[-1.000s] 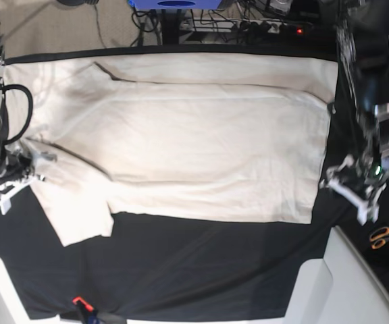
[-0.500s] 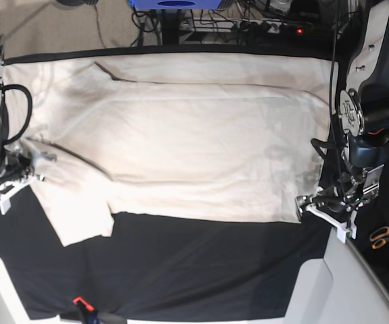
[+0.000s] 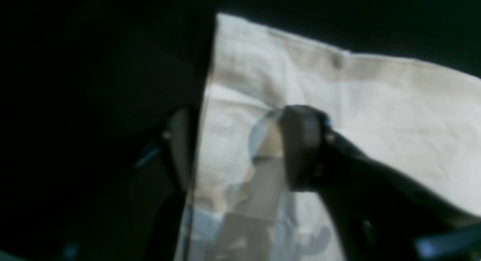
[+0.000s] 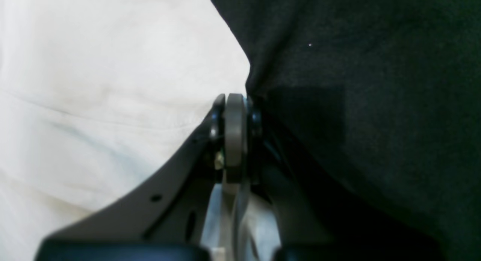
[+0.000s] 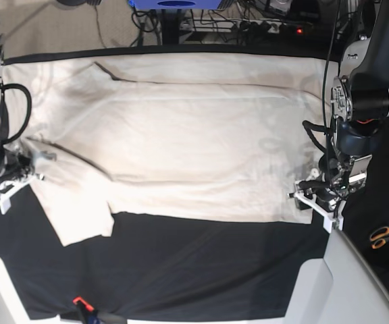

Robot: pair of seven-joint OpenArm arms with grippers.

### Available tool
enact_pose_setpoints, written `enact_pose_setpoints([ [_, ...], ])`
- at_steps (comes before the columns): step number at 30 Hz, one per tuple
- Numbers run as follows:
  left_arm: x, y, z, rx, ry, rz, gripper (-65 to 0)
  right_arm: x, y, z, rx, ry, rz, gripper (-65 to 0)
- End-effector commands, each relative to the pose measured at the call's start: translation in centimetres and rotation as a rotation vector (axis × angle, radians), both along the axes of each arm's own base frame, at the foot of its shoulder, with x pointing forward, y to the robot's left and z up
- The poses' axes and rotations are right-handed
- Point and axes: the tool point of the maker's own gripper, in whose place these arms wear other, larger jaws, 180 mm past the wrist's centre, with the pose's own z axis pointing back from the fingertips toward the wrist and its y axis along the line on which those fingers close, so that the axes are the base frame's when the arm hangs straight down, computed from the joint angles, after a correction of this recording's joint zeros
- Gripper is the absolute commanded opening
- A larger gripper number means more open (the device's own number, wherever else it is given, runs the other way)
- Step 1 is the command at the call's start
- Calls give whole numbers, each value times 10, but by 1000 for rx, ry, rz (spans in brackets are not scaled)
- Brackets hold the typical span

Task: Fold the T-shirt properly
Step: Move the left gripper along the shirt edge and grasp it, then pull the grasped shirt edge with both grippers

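The cream T-shirt (image 5: pixel 194 135) lies spread flat on the black table cloth (image 5: pixel 201 270), one sleeve pointing toward the front left. My left gripper (image 5: pixel 313 196) is down at the shirt's front right hem corner. In the left wrist view its fingers (image 3: pixel 300 148) stand apart astride the T-shirt's (image 3: pixel 375 103) straight edge, one over cloth, the other over black. My right gripper (image 5: pixel 15 177) sits at the sleeve's left edge. In the right wrist view its jaws (image 4: pixel 235 99) are pressed together, and the T-shirt's (image 4: pixel 94 84) edge runs into their tips.
Orange-handled scissors (image 5: pixel 383 236) lie off the table at the right. A white panel (image 5: pixel 356 283) rises at the front right corner. A small red and black object (image 5: pixel 80 304) sits at the front edge. Cables crowd the floor behind the table.
My left gripper has swung in from the right, off the black cloth, and come down over the shirt's hem corner. The right arm and the shirt have stayed still.
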Motion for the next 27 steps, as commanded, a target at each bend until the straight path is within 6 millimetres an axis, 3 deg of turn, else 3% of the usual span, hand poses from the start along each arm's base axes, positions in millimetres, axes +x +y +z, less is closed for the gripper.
enact_pose_setpoints([
  [1,-13,9,-7,-13,51,22,-392,13,-11,15,-13,-40,-10,-648],
  [5,-21,26,-7,-27,46,81,-492,13,-11,14,-14,-39,-9,-648],
  [11,-30,26,-14,-22,58,76,-650,12,-10,14,-15,-38,-6,-648],
  [14,-34,26,-14,-18,60,69,-650,12,-10,14,-15,-37,-5,-648],
  [20,-27,25,2,11,65,25,-650,12,-10,14,-15,-37,-5,-648],
  [27,-36,28,18,54,68,-9,-650,12,-9,14,-14,-37,-3,-648],
])
